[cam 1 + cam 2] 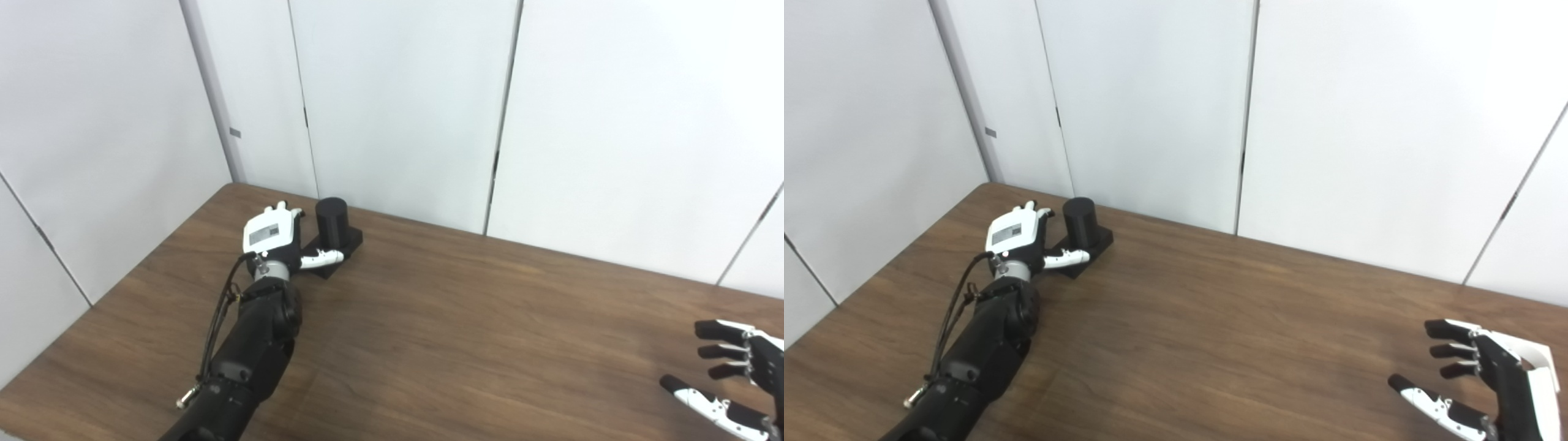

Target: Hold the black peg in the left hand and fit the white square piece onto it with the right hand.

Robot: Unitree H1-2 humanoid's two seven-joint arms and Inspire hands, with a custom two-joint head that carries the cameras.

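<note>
A black peg (pixel 331 221), a round cylinder standing upright on a square black base (pixel 350 240), sits near the table's far left corner. My left hand (pixel 272 231) lies just to its left with the fingers spread, open, the thumb (pixel 321 258) resting across the front of the base. It has no grasp on the peg. At the lower right my right hand (pixel 1488 373) hovers above the table, open and empty, palm facing left. A white square piece shows in part behind my right hand in the right eye view.
The brown wooden table (pixel 465 318) runs to white wall panels (pixel 398 104) at the back. Its left edge slants from the far corner toward the bottom left. A cable (pixel 215 324) hangs along my left forearm.
</note>
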